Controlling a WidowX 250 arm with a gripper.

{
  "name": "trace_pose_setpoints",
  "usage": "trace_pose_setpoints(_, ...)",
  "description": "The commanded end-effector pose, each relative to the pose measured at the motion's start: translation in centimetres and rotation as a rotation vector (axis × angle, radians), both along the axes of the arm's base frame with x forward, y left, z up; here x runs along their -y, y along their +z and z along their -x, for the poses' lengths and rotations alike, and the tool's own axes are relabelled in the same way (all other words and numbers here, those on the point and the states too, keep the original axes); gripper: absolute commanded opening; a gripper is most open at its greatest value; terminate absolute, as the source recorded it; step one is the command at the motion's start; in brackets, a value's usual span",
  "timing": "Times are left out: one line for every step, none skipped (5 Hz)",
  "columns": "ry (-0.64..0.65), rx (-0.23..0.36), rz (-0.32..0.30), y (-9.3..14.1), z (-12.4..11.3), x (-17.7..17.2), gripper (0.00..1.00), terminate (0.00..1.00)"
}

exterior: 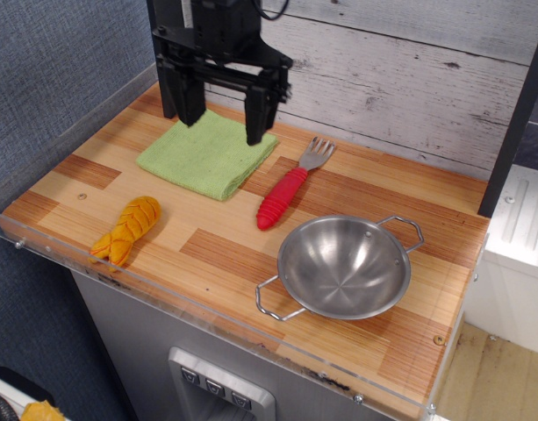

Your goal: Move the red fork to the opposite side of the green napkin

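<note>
Above green napkin (207,154), far left, we see gripper (221,113) spread wide, empty. Red fork (289,188) flat on wood just right of napkin, untouched; we judge placement done.

Whitewashed plank wall (400,70) behind wood-grain counter (233,254); blue textured wall (49,61) on left.

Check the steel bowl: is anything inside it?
Nothing shows inside the steel bowl; its polished interior is bare down to the bottom. The red fork lies on the wood beside it, apart from the rim. What sits under the bowl is hidden.
</note>
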State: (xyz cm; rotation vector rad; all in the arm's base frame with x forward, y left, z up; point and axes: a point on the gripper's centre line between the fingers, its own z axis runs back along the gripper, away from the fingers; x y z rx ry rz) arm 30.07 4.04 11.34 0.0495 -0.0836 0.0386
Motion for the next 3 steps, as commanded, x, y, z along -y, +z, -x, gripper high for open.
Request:
trace_pose_setpoints(-0.064,0.005,0.013,0.33,0.10,1.05,1.00,0.00)
trace_pose_setpoints(-0.064,0.005,0.013,0.33,0.10,1.05,1.00,0.00)
trace_pose_setpoints(-0.064,0.005,0.013,0.33,0.10,1.05,1.00,1.00)
